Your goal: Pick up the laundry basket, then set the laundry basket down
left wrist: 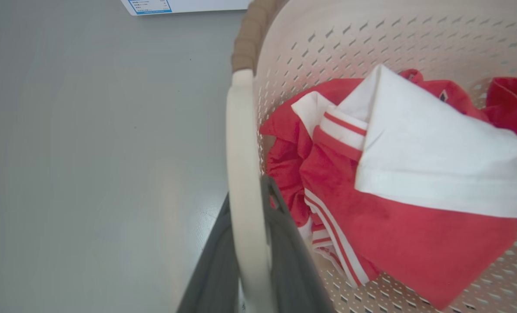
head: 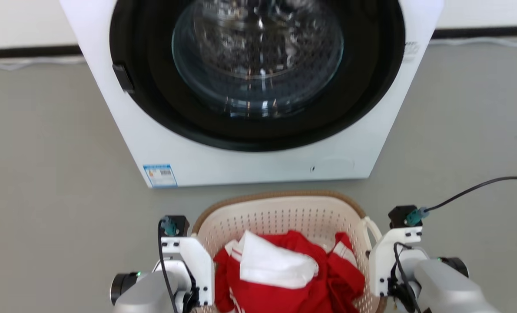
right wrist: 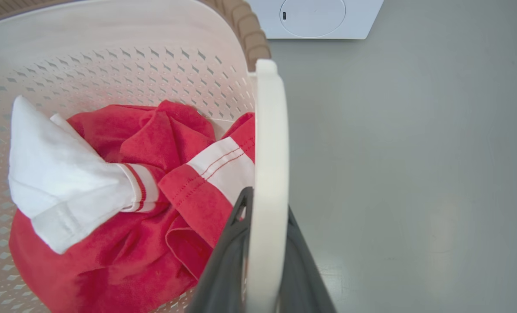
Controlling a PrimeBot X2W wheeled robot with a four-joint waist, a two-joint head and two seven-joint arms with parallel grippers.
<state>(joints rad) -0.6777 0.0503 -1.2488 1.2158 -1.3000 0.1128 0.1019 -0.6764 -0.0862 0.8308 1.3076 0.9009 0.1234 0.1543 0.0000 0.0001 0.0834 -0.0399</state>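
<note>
Small cream-white perforated plastic laundry basket (head: 284, 215) w/ brown woven-look rim was just in front of the white front-load washing machine (head: 250, 167), btwn the two arms, over the grey floor (head: 45, 174). Couldn't tell if it rested on the floor or hung clear of it.

Left gripper (left wrist: 249, 191) was clamped on the basket's left-side white loop handle (left wrist: 240, 143), one dark finger on each side of the strip. Right gripper (right wrist: 268, 202) had the same hold on the right-side white loop handle (right wrist: 270, 130), jaws closed on it.

Inside the basket was a crumpled red garment w/ white stripes (head: 310, 300), w/ a white cloth (head: 271, 263) lying on top. The washer's round dark-rimmed glass door (head: 258, 56) faced the head cam.
</note>
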